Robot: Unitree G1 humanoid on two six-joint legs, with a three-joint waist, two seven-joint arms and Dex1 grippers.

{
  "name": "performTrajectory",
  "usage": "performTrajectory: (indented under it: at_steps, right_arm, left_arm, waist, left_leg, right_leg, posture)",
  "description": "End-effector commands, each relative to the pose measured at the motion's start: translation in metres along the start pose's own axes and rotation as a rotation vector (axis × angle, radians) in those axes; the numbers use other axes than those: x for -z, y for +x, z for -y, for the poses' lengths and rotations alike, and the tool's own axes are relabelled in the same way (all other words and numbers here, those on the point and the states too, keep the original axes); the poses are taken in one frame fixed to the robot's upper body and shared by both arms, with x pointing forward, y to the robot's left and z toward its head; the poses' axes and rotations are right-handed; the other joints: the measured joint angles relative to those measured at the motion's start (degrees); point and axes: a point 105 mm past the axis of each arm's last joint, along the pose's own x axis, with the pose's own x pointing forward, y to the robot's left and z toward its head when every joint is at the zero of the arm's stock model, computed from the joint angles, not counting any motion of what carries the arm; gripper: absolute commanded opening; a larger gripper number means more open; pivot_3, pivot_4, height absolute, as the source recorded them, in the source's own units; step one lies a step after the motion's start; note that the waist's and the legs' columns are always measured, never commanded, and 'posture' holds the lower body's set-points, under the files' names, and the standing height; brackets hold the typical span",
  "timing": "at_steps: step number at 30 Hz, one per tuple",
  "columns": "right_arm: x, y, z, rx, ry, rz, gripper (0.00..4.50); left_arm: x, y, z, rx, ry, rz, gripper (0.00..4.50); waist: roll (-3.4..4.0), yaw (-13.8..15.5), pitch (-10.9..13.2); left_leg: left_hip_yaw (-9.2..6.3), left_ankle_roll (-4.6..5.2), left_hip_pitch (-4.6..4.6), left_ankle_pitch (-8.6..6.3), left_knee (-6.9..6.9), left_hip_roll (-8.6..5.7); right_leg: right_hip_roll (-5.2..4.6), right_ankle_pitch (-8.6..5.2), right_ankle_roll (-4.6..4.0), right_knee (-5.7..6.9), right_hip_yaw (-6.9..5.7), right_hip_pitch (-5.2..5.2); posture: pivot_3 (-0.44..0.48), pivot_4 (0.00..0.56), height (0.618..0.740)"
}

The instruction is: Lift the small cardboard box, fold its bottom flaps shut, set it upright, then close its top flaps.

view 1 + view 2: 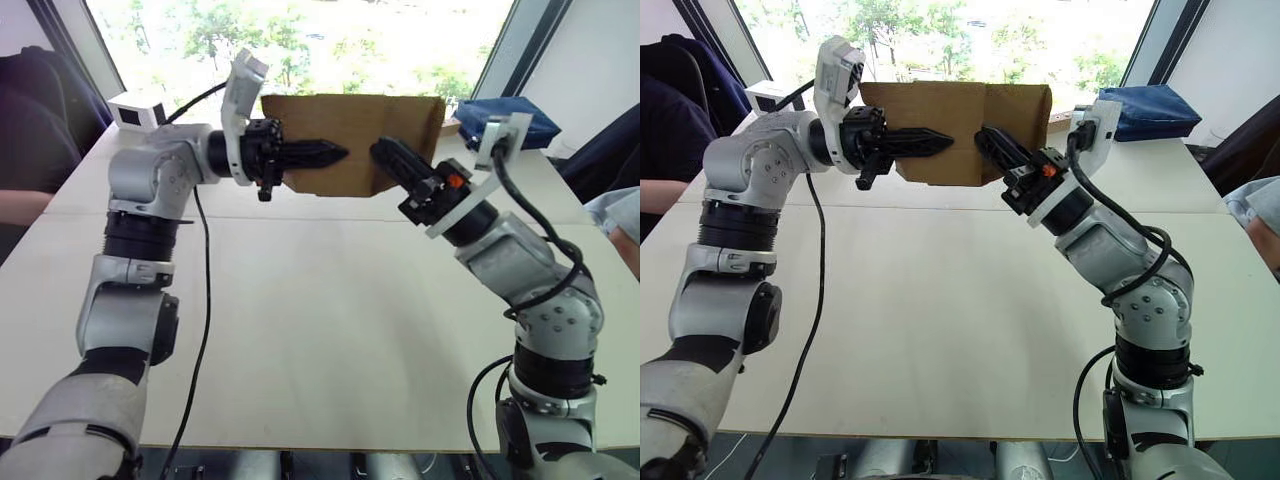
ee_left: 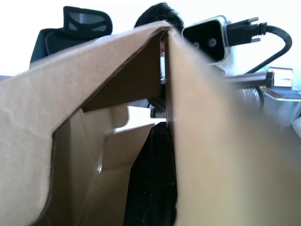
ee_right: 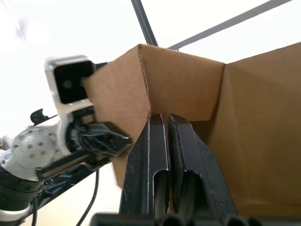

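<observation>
I hold the small cardboard box point(image 1: 350, 140) raised above the table point(image 1: 330, 330), so its flaps are reachable. My right gripper point(image 3: 167, 141) is pinched closed on 1 wall; my left gripper is pinched closed too.

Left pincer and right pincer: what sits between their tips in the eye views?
A stretch of the small cardboard box, held up above the table, sits between the left pincer and the right pincer; nothing else. Both eye views show it.

Pale table point(image 1: 330, 330), bright window point(image 1: 300, 45) w/ green trees behind, black office chair point(image 2: 70, 28).
</observation>
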Motion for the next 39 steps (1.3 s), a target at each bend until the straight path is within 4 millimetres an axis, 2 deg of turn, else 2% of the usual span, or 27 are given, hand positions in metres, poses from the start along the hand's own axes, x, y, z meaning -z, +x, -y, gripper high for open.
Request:
performTrajectory:
  at_steps: [1,7,13,19,24,30,39]
  right_arm:
    - [-0.009,-0.005,-0.02,-0.088,-0.037,0.011,0.12]
    - [-0.015,-0.025,-0.007,-0.029,-0.063,0.0,0.12]
    - [-0.014,-0.037,-0.008,-0.022,-0.031,-0.01,0.12]
    - [0.003,-0.041,0.004,0.051,-0.03,-0.073,0.12]
    - [0.015,-0.046,0.022,0.128,-0.051,-0.103,0.12]
    - [0.02,-0.039,0.032,0.143,-0.071,-0.096,0.12]
    - [0.02,-0.021,0.026,0.089,-0.048,-0.051,0.12]
  left_arm:
    - [-0.016,0.001,-0.001,-0.01,0.063,0.019,0.0]
    - [-0.018,-0.001,-0.003,-0.022,0.063,0.026,0.0]
    - [-0.019,-0.002,-0.004,-0.023,0.061,0.027,0.0]
    - [-0.02,0.001,-0.004,-0.013,0.053,0.037,0.0]
    - [-0.023,0.002,0.0,0.007,0.055,0.041,0.0]
    - [-0.022,0.004,0.002,0.013,0.054,0.034,0.0]
    - [-0.019,0.006,0.007,0.034,0.041,0.03,0.0]
  waist:
    - [0.0,0.0,0.0]
    - [-0.01,0.2,0.0]
    - [-0.02,0.1,0.0]
    - [-0.02,0.1,0.0]
    - [-0.02,0.2,0.0]
    - [-0.02,0.1,0.0]
    - [-0.02,0.2,0.0]
  left_leg:
    - [0.0,0.0,0.0,0.0,0.0,0.01]
    - [0.01,0.0,-0.01,0.0,0.0,0.0]
    - [-0.01,0.02,-0.03,-0.01,0.0,-0.02]
    - [-0.01,0.02,0.01,-0.01,0.0,0.01]
    - [0.0,0.02,-0.02,-0.01,0.0,-0.01]
    - [0.0,0.02,-0.01,-0.01,0.0,-0.01]
    - [-0.01,0.02,-0.02,-0.01,0.0,0.0]
  right_leg:
    - [0.0,0.0,0.0,0.0,0.0,0.0]
    - [-0.01,0.0,0.0,-0.02,0.0,0.0]
    - [-0.02,0.0,0.0,-0.05,0.0,0.01]
    - [0.01,0.0,0.0,0.01,0.0,0.01]
    - [-0.01,0.0,0.0,-0.03,0.01,0.01]
    - [0.0,0.0,0.01,-0.01,0.01,0.01]
    - [0.01,0.0,0.01,-0.01,0.0,0.0]
  posture:
    - [0.0,0.15,0.74]
    - [0.0,0.15,0.74]
    - [0.0,0.15,0.74]
    - [0.0,0.15,0.74]
    - [0.0,0.15,0.74]
    - [0.0,0.15,0.74]
    - [0.0,0.15,0.74]
